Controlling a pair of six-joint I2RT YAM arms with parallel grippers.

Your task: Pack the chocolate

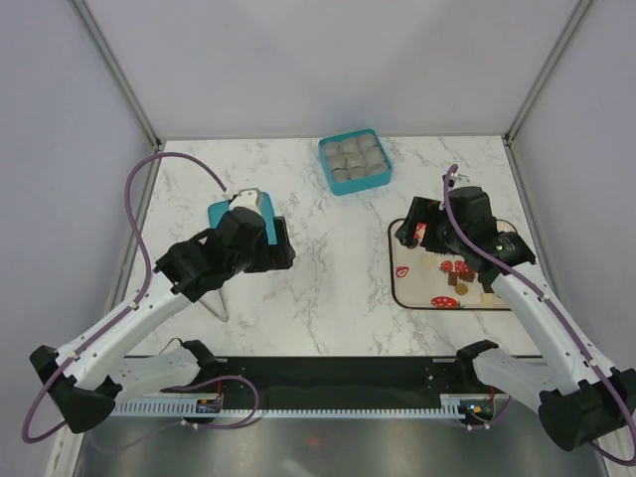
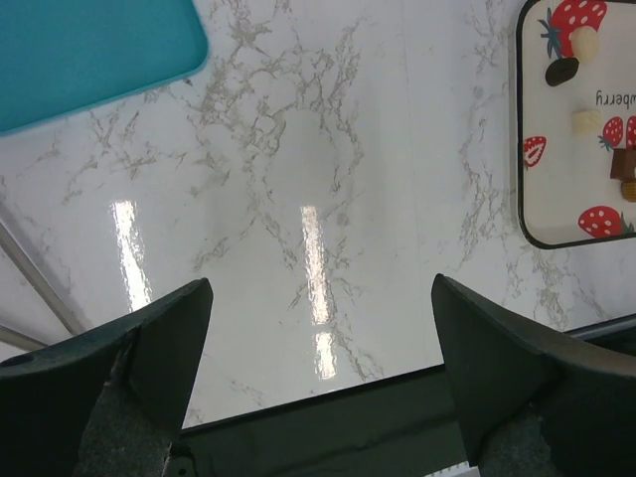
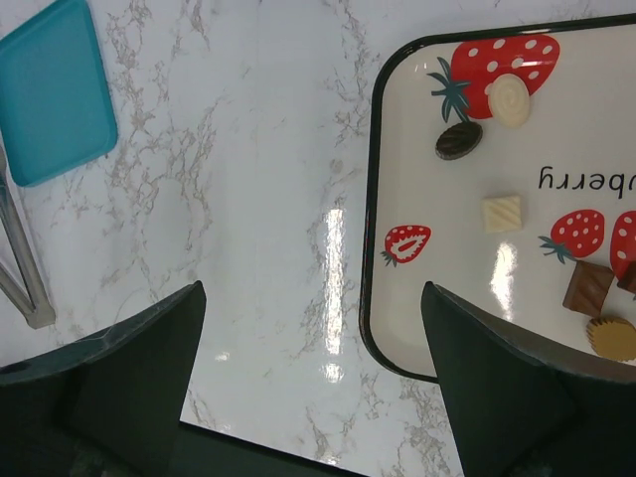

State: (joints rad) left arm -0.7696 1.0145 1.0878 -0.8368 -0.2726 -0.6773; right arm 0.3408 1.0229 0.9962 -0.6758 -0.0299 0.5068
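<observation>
Cream rectangular tray (image 3: 437, 288), black-rimmed, printed with strawberries and upside-down letters "berry", sits near the right edge of the marble counter (image 3: 248, 199). On it lie small chocolates (image 3: 502, 213): whitish, dark, brown and tan. The left gripper (image 2: 320, 298) and right gripper (image 3: 313, 298) are both spread.

left arm (image 1: 149, 308) reaches forward from its base, elbow bent, angling inward | left gripper (image 2: 320, 298) pointing down, jaws spread wide | right arm (image 1: 537, 308) runs up its own side, wrist tipped down | right gripper (image 3: 313, 298) gaping wide too | arms well apart
</observation>
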